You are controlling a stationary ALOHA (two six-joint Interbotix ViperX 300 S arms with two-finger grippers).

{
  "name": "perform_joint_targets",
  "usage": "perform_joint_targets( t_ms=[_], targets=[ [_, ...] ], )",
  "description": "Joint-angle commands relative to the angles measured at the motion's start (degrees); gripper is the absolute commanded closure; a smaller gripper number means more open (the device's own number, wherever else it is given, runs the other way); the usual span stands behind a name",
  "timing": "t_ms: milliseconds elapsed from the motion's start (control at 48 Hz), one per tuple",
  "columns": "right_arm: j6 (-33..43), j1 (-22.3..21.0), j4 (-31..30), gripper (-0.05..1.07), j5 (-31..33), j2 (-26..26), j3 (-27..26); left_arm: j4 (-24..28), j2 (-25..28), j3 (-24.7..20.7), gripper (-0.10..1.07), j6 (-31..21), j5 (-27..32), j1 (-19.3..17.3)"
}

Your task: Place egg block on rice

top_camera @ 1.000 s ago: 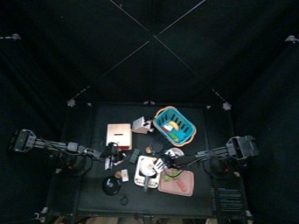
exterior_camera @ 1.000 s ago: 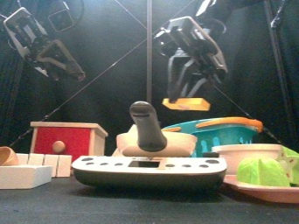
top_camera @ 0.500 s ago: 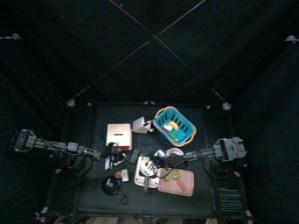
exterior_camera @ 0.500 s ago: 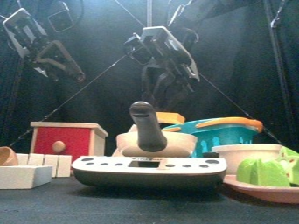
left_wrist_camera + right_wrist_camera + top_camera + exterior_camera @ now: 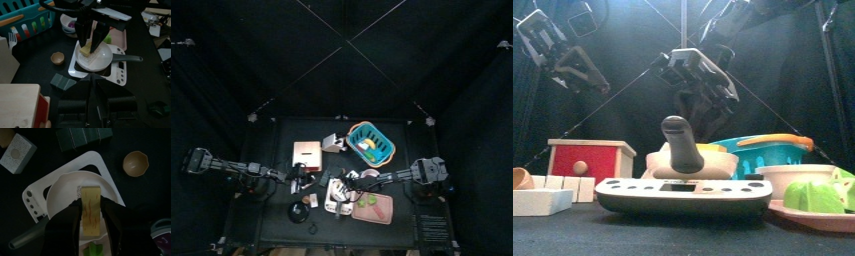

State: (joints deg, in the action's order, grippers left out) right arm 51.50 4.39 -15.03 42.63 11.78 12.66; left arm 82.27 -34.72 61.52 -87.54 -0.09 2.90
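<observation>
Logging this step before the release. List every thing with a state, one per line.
right gripper: shut on egg block, low over the pan
egg block: held over the white rice
pan: on the cooktop, with a little rice in it
left gripper: raised, holding nothing
basket: upright, holding items

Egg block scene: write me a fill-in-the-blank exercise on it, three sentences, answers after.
1. The right gripper is shut on the ______ egg block.
2. The egg block hangs over the white pan, which sits on a white ______.
3. The left gripper rests raised at the table's ______ side.

Missing words: yellow; cooktop; left
</observation>
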Motion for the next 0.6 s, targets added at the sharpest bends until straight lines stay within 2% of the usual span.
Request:
perform_joint_targets(
  t_ms=[0, 583],
  targets=[
    [-0.09, -0.35, 0.09, 0.41, -0.09, -1.05, -1.76, -0.09, -0.09, -0.62, 0.44, 0.09, 0.0, -0.09],
    [-0.18, -0.09, 0.18, 0.41, 0.18, 0.44, -3.08, 0.0, -0.09, -0.62, 0.44, 0.09, -0.09, -0.09]
  ],
)
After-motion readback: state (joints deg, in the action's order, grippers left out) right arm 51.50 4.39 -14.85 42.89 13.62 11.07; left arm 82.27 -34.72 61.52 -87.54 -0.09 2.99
